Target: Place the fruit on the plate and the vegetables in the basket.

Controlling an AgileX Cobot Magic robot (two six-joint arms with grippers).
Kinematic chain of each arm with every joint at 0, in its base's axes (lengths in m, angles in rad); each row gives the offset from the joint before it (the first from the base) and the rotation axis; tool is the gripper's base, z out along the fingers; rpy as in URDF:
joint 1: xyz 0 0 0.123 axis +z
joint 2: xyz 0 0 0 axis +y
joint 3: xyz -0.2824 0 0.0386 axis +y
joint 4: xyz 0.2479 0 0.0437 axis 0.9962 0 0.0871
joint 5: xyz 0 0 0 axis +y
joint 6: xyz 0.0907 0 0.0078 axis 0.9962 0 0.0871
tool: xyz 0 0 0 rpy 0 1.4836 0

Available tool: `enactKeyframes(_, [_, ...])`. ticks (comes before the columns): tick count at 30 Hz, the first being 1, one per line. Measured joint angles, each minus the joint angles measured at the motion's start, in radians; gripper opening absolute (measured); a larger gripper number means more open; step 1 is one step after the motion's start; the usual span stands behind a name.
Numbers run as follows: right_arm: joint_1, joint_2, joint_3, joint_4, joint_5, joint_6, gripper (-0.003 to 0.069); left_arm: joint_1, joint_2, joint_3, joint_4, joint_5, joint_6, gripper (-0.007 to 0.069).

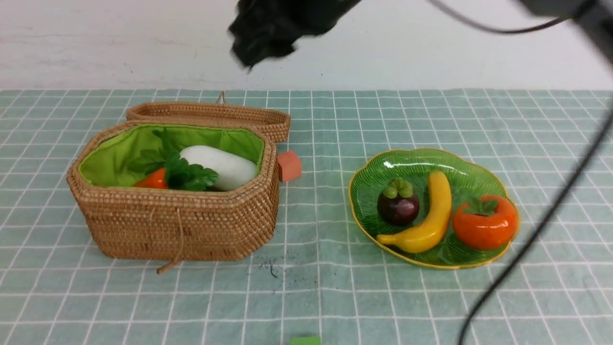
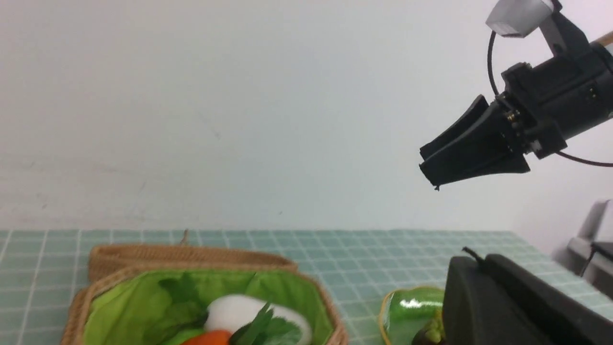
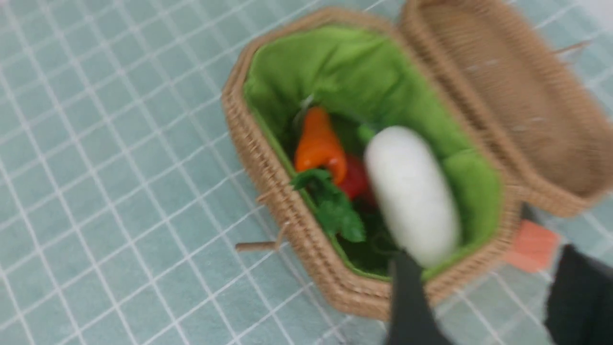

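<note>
One left gripper point(image 2: 474, 264), seen in its own wrist view: fingers together, nothing visible between them; presumably parked, its work done or not wanted.

One woven basket point(image 1: 182, 230), on the grid cloth point(image 1: 316, 297), green-lined, its lid point(image 1: 210, 113) folded back behind, which leaves the mouth free for loading. Contents: one orange carrot point(image 1: 152, 179), leaves against the near rim; one red bell pepper point(image 3: 353, 177), lower down, between carrot and radish in the right wrist view; one white radish point(image 1: 220, 166), lying toward the right end, probably settled there because its bulk needs the room. The light-green gourd cannot be made out; it may be under the others.

One right gripper point(image 1: 246, 48), raised above and beyond the basket: fingers apart in its wrist view, nothing held; the height would suit clearing the rim and leaves after a release.

One orange-red cube point(image 1: 289, 166), just beside the basket, outside it; neither fruit nor vegetable, so rightly left alone.

One green leaf-shaped plate point(image 1: 400, 157), holding, in order: mangosteen point(image 1: 398, 203), cap up; banana point(image 1: 433, 211), curved between its neighbours; persimmon point(image 1: 486, 223), near the rim, its squat form likely keeping it steady.

Judgement: sorting looks complete, subject to the gourd; retreat seems next.
</note>
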Motion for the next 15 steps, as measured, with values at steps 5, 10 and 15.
enactKeyframes(5, [0.000,-0.288,0.289,-0.206,0.004,0.171,0.0001,0.000,-0.107,0.081,-0.051,-0.018,0.000,-0.0013])
enactKeyframes(10, [0.000,-0.576,0.667,-0.260,0.008,0.296,-0.0017,0.000,-0.279,0.265,-0.069,-0.018,-0.006,-0.0013])
enactKeyframes(15, [0.000,-0.747,0.917,-0.259,0.009,0.415,-0.0016,0.000,-0.292,0.343,-0.044,-0.034,-0.007,-0.0013])
